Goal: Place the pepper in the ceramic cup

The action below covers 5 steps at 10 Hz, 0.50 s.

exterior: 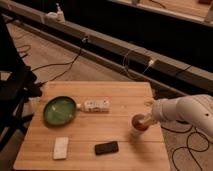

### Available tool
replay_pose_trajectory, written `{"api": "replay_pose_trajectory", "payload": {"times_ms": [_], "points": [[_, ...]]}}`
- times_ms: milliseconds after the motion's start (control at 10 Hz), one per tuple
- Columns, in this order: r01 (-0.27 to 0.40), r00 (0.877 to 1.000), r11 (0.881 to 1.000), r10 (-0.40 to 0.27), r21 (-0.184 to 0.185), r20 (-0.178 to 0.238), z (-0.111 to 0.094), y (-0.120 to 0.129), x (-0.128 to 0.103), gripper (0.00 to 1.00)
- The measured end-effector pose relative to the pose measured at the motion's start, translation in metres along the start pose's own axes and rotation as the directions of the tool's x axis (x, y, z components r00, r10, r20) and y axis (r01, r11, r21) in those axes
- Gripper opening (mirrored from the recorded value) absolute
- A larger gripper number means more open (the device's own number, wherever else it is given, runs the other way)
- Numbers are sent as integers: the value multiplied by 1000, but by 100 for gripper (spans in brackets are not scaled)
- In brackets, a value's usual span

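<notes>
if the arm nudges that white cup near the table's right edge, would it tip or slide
The ceramic cup stands upright on smooth wood, so a low nudge would probably slide it. It looks narrow, so a push near the rim might tip it. The pincer sits at its rim, and the table edge is close.

— What's on the wooden table [120, 92]?
— A round green pan [60, 111]. A white bottle [95, 105] lies on its side just beside it.
— And nearer the front?
— A flat white block [61, 148] and a flat black thing [106, 148].
— And the gripper [145, 120]?
— Over the table's right edge.
— On the floor?
— Black cables [65, 62].
</notes>
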Motion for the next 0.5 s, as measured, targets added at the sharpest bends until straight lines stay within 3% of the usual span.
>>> {"api": "replay_pose_trajectory", "payload": {"times_ms": [500], "points": [[-2,1000,1000,2,-2,-1,1,1,2,61]]}}
